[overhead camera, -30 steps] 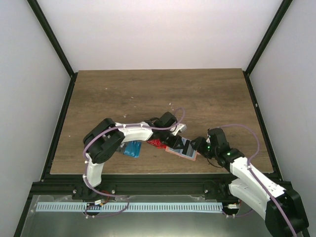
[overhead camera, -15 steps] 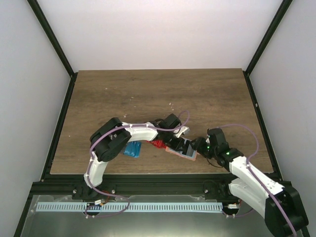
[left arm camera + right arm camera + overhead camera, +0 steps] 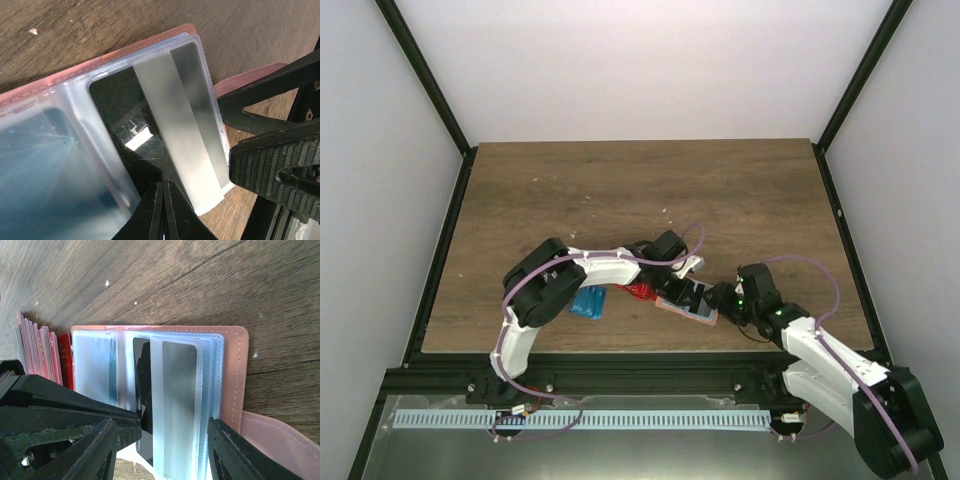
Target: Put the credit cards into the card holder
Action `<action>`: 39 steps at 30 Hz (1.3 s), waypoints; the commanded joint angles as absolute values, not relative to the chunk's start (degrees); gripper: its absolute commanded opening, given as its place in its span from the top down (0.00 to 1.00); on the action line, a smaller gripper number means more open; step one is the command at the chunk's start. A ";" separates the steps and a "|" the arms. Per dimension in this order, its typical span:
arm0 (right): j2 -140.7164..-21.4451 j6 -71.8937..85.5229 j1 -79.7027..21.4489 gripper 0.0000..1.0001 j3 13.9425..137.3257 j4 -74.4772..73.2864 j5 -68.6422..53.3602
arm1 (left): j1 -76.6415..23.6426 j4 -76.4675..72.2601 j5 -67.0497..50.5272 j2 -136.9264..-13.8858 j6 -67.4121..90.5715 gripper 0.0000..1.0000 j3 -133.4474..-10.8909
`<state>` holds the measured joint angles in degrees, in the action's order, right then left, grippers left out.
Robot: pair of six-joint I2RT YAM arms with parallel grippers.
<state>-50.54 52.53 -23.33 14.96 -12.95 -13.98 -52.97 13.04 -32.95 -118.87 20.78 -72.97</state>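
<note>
Left gripper sits over card holder, no move in the last half second. Right gripper is still at the holder's right edge. Red stack and blue card lie loose just left of the left gripper.
Left wrist: tips pinched on the near edge of dark card, which is mostly inside a clear sleeve.
Right wrist: jaws apart, straddling the sleeves.
Read: right braces the holder so left can finish the push. Most cards still out.
</note>
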 commanded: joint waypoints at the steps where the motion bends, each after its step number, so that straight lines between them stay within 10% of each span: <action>1: -51.42 52.49 -23.38 0.49 14.77 -10.21 -15.41 | -53.70 15.20 -30.40 -121.40 20.39 0.96 -72.78; 39: -51.39 54.44 -23.42 0.53 10.29 -3.69 -21.71 | -53.68 14.00 -31.09 -121.03 21.72 0.96 -73.14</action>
<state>-51.09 53.69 -23.33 11.35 -5.76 -20.14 -52.99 12.95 -32.80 -118.87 21.04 -72.97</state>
